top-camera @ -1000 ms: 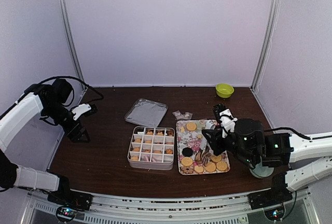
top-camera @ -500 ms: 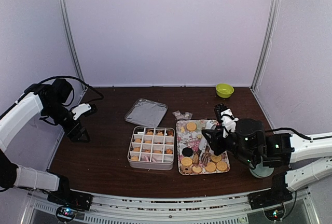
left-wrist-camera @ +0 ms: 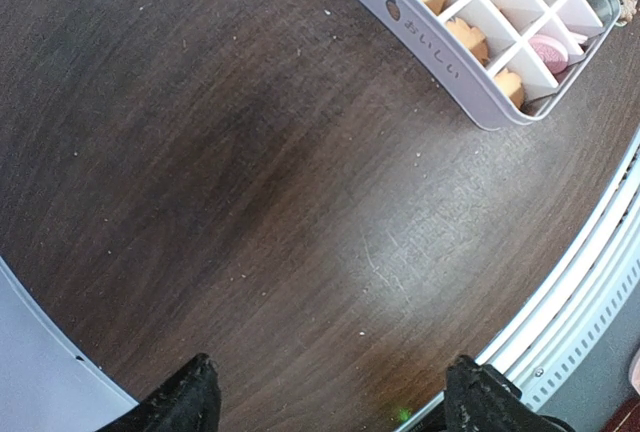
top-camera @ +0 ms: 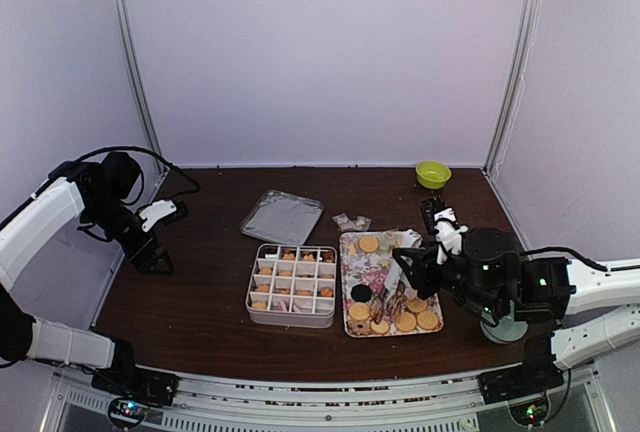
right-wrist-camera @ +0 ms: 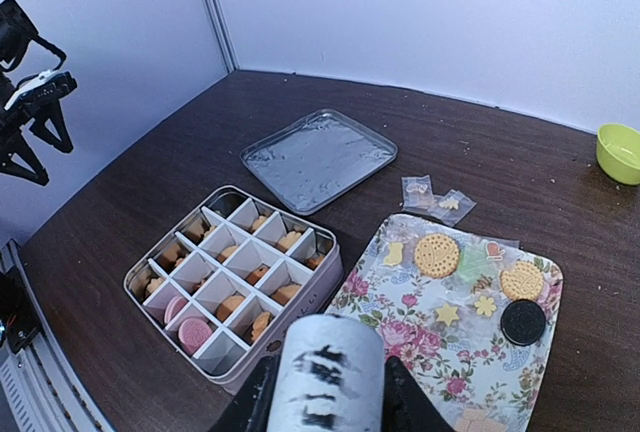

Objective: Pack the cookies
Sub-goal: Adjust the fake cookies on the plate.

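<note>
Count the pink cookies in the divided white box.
2. One round pink cookie sits in a compartment near the front of the divided white box; the other pink cookie is in the neighbouring compartment. Dividers may hide more.

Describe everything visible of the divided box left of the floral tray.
The pale grey, rounded-corner divided box stands flat and open on the dark wooden table, close beside the floral rectangular tray; whether they touch is unclear. White dividers form a grid of small cells: most hold golden-orange cookies, a few pink cookies, some are empty. One side wall bears a small fruit print and lettering. Its see-through grey plastic lid lies apart behind it.
</note>
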Robot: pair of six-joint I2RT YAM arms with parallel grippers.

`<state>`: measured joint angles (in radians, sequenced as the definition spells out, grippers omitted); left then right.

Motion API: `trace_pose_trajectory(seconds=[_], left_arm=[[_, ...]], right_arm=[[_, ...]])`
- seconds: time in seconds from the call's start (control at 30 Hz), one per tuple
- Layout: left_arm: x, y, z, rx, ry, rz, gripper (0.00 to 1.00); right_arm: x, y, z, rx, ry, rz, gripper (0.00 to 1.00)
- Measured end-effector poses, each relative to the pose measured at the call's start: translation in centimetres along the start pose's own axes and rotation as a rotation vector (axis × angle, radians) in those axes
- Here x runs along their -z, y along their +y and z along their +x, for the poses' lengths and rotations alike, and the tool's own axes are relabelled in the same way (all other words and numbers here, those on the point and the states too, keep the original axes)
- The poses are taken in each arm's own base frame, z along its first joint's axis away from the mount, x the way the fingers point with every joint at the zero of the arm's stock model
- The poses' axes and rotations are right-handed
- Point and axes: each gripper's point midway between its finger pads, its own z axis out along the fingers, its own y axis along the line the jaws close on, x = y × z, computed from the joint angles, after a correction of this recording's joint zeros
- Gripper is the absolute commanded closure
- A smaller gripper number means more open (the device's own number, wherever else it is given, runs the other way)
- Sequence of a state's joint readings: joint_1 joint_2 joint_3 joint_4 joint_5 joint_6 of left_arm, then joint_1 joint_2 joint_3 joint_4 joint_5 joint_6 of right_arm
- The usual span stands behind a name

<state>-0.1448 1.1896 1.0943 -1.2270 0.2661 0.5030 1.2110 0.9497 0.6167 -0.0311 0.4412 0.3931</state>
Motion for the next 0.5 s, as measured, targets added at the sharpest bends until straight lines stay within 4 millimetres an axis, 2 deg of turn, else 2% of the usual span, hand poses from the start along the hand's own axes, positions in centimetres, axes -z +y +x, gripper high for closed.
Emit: trace_pose_trajectory(seconds=[0.17, 0.5], left_arm=[[0.0, 0.0, 0.0, 0.0, 0.0, 0.0, 0.2], [0.0, 0.0, 0.0, 0.0, 0.0, 0.0, 0.2]], right_arm=[[-0.5, 0.7, 1.3, 0.011, 0.037, -0.014, 0.69], [-1.0, 0.5, 1.3, 0.004, 0.025, 0.013, 0.69]])
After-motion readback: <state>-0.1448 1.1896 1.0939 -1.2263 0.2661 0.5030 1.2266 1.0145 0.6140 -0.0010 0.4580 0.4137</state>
